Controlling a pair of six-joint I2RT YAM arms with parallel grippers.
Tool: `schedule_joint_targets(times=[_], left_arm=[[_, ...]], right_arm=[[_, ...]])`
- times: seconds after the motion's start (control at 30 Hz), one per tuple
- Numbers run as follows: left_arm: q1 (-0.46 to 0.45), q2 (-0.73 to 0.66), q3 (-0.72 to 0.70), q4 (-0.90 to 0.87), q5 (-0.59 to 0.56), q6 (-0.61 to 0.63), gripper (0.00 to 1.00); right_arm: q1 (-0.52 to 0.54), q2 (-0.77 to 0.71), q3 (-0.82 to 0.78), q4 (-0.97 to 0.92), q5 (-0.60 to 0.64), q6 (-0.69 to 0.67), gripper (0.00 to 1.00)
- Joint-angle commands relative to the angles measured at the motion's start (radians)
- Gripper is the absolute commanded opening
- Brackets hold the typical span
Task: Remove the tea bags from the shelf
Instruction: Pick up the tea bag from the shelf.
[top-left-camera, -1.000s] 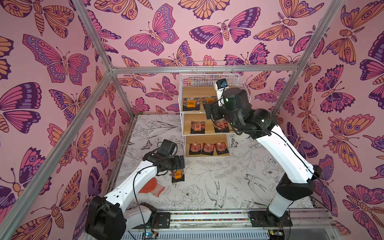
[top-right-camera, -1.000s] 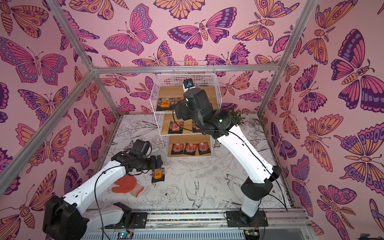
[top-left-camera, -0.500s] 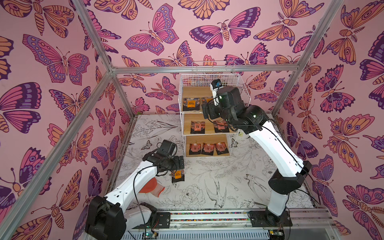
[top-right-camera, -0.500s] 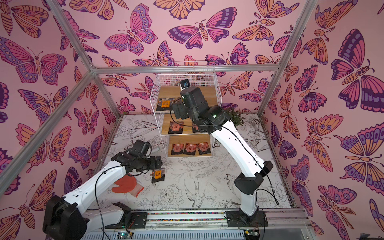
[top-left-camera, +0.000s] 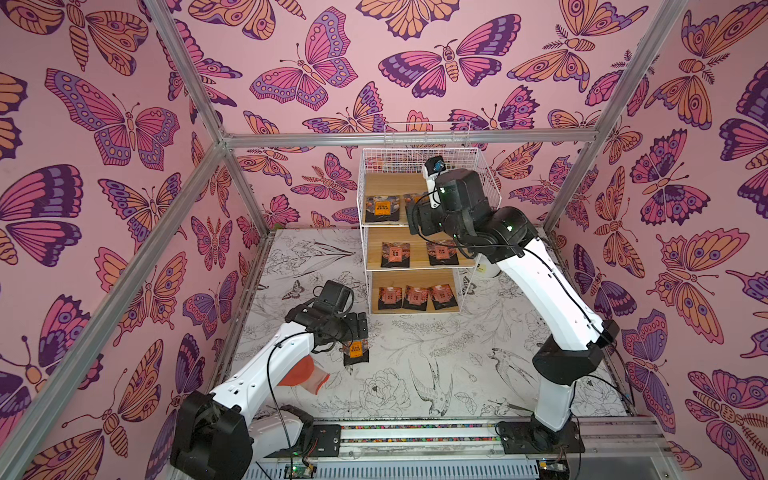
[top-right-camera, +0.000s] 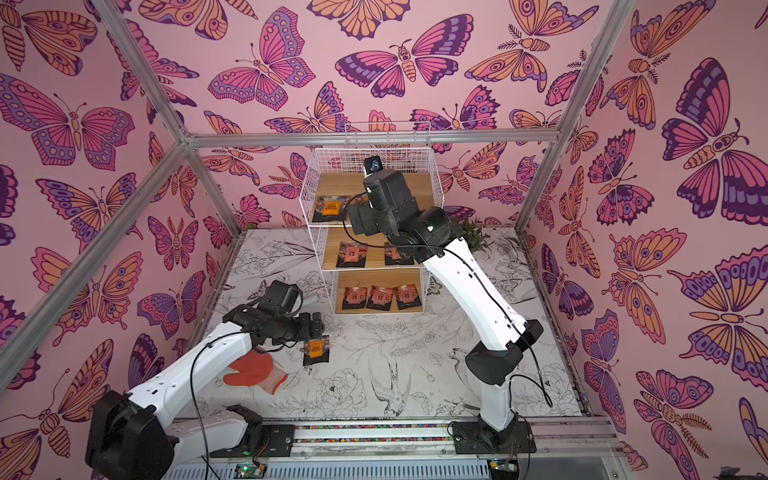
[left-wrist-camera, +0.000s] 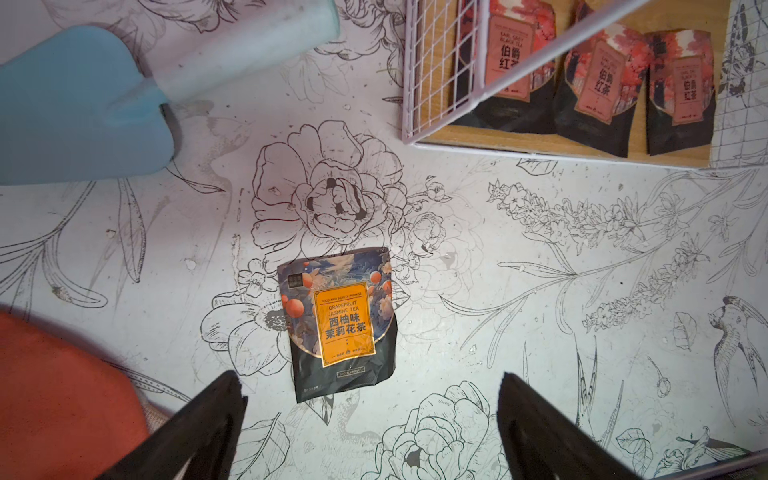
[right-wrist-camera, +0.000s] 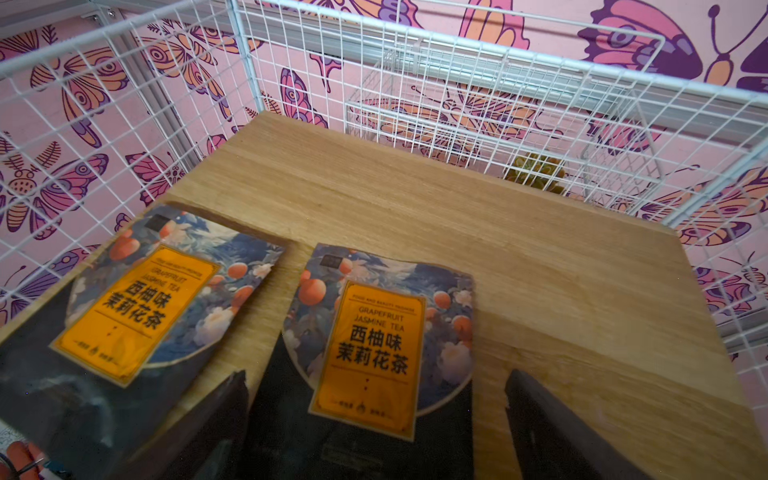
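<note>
Right wrist view: the right gripper (right-wrist-camera: 374, 380) holds its jaws wide apart over the top board of the shelf (right-wrist-camera: 498, 257). One orange-labelled tea bag (right-wrist-camera: 376, 332) lies flat between them, unclamped, with a second tea bag (right-wrist-camera: 137, 307) just outside one jaw. The left gripper (left-wrist-camera: 369, 379), jaws likewise apart and empty, hangs above a loose tea bag (left-wrist-camera: 338, 324) on the table (left-wrist-camera: 540, 232) — just ahead of its tips.

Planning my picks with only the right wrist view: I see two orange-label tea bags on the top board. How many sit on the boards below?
Observer: Five: two bags on the middle board, three bags on the bottom board.
Operator: Any taken down already?
Observer: One orange-label bag lies flat on the table, below the open left hand.
Operator: Anything near it?
Observer: An orange glove, beside it, not touching.
</note>
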Motion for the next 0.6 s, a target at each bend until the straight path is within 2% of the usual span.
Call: schedule_joint_targets(times=[0.0,0.2,0.57], left_arm=[[0.007,-0.005,-0.014,0.004,0.001,0.008,0.98],[0.007,-0.010,-0.019,0.005,-0.003,0.005,0.98],[0.011,-0.018,-0.022,0.005,-0.012,0.000,0.98]], right_arm=[[-0.009,0.029,0.020,-0.073,-0.041,0.019,0.99],[-0.010,0.041,0.020,-0.108,-0.056,0.043,0.99],[-0.015,0.053,0.018,-0.173,-0.046,0.045,0.85]])
